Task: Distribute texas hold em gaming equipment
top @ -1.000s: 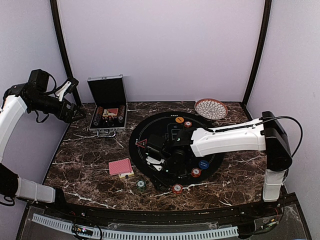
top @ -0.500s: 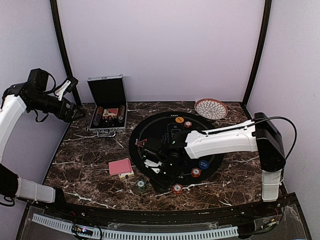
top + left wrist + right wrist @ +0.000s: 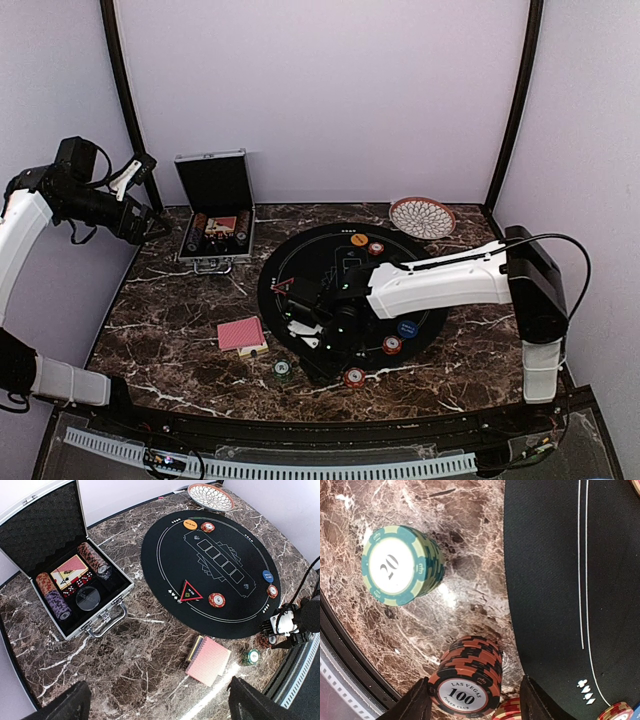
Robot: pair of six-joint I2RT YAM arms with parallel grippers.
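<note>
Right hand: lowered near the front rim of the tabletop, jaws set partly apart astride the 100 chip stack. One finger is seen just beside the stack's edge and a gap is seen at the other; no grip is made out.

100 chip stack: orange-and-black, standing on bare marble just off the black felt mat.

Green 20 chip: a short stack near the 100 chip stack but apart from it, likewise off the mat.

Red-backed card deck: laid on the tabletop beside the mat, squared and undealt.

On the mat: triangle marker with a red-and-white chip just beside it. An orange disc and a second red chip are placed at the far edge. A blue chip and a third red chip are placed toward the right arm's side. No card is seen on the printed card boxes.

Silver case: open at the far left corner; chip rolls and a second deck are lodged in it.

Woven dish: set at the far edge.

Left hand: held high over the left side, fingers spread to the full, nothing between them.

Progress, as judged: partly done. The marker and several chips are set out, while two stacks by the front rim are not yet placed. The cards are not dealt, and most chips are unissued in the case.
</note>
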